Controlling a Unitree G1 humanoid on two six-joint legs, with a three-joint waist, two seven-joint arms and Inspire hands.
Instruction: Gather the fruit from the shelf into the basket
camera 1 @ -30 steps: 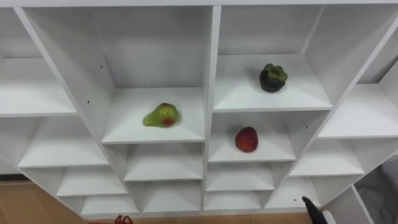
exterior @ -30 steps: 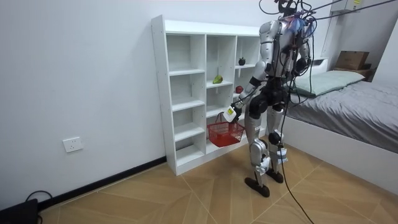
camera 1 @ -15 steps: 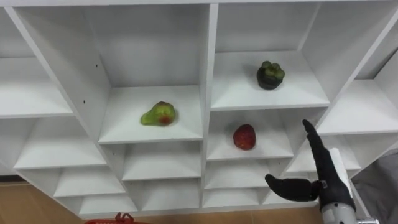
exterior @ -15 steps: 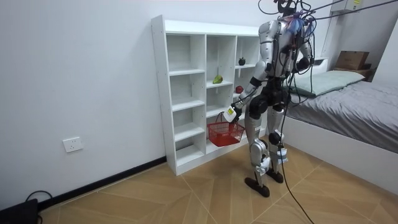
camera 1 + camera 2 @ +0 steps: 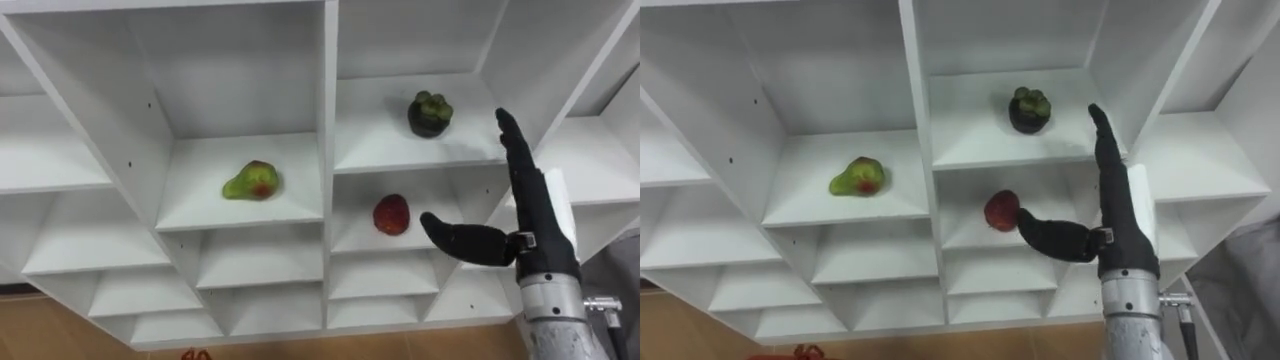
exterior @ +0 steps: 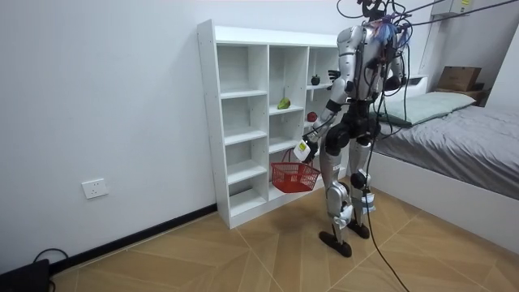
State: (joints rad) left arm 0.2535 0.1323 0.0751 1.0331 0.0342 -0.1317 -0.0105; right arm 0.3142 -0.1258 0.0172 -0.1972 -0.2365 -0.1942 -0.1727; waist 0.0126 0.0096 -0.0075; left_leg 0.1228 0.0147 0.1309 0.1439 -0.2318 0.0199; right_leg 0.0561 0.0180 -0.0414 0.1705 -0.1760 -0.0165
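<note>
While standing upright close before the closet (image 6: pixel 243 122), carries left hand (image 6: pixel 302 148) low by the thigh in the room view, red basket (image 6: pixel 293 176) hanging under it, off the floor and level with the lower shelves. Hold on the handle too small to tell.

Higher up and to the right of that, right hand (image 5: pixel 530 235) raised in front of the shelves: fingers (image 5: pixel 515 150) straight, pressed together and pointing up, thumb (image 5: pixel 455 238) spread wide to the left. Grips nothing.

Just left of the thumb tip, red fruit (image 5: pixel 391 214), lying on its shelf. Seems a sliver apart from the thumb in the left eye view, right at its tip in the right eye view; touch not to be told.

Left of the fingertips, one shelf higher in the same column, dark mangosteen (image 5: pixel 430 113) with a green cap, near the hand yet clear of it.

Farther left, past the upright divider and in the next column, green pear (image 5: pixel 251 182) with a red blush, lying on its side. Well apart from the hand, on a shelf set between the heights of the other two.

All three fruits on the shelves, none in a hand.
</note>
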